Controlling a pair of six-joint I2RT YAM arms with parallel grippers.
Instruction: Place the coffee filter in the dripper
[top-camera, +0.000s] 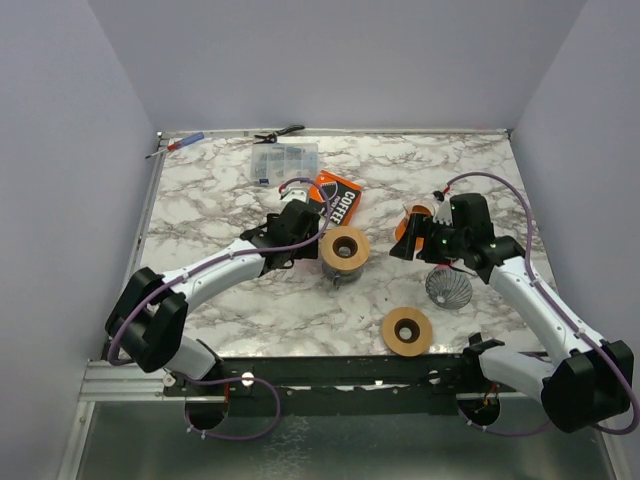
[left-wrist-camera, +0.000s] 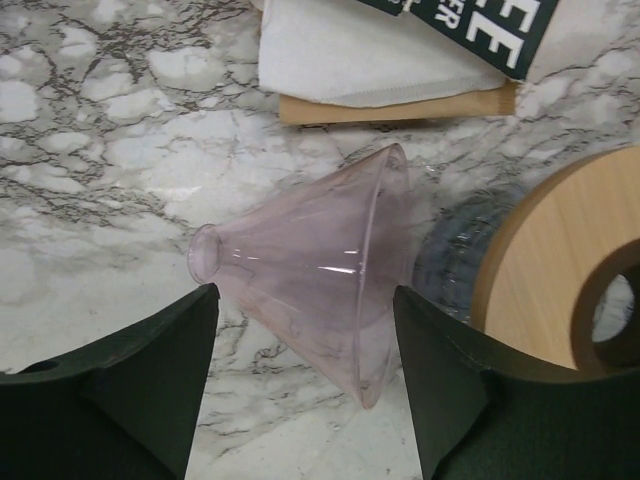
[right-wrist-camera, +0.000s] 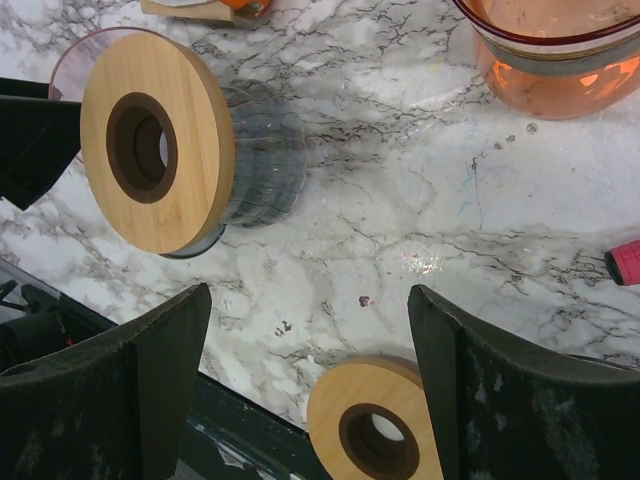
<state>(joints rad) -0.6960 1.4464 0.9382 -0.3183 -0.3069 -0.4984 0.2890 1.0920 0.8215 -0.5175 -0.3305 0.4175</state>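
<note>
The marble-look table (left-wrist-camera: 100, 150) is glossy, the clear dripper (left-wrist-camera: 320, 280) smooth, the collar (left-wrist-camera: 530, 265) matt wood, the filters (left-wrist-camera: 350, 50) white paper.

Pink-tinted dripper (left-wrist-camera: 320, 270), grey-veined white marble table (left-wrist-camera: 100, 150)

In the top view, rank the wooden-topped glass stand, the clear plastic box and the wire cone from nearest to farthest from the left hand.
From the left hand:
1. the wooden-topped glass stand, just to its right, near the table's middle.
2. the clear plastic box, beyond it toward the far edge.
3. the wire cone, across the table by the right arm.
</note>
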